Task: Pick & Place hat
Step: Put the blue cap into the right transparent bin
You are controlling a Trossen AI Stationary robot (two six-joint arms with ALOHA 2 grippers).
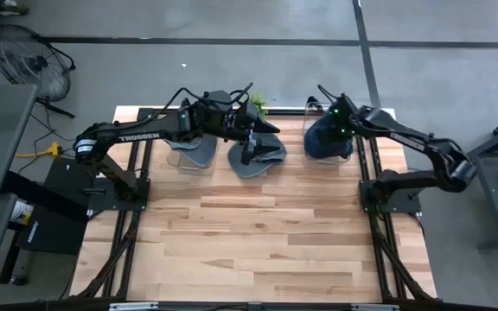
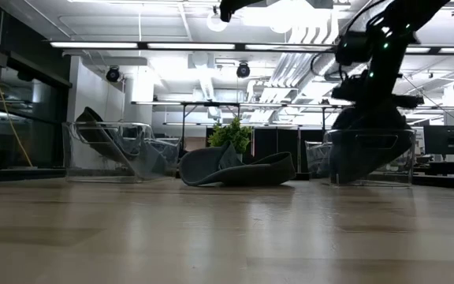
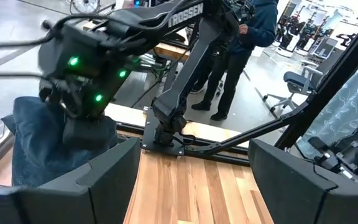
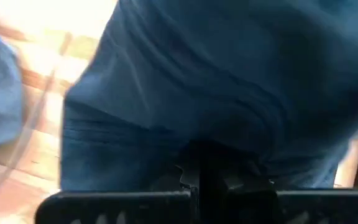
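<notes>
Wood table (image 1: 258, 233): your right gripper (image 1: 339, 130) is pinching the blue hat (image 1: 325, 142) inside the clear bin (image 2: 369, 156); left gripper (image 1: 247, 149) is hovering open beside it—lift straight.

We see two dark, near-black arms built of slim tubular links with bulkier joint housings. The left arm (image 1: 137, 136) carries white "TROSSEN" lettering along its forearm link and a pale ring at one joint; black cables loop off its wrist. The right arm (image 1: 422, 147) shows small green indicator lights near its wrist — the same green dots glow on its housing in the left wrist view. Each base is a black block.
</notes>
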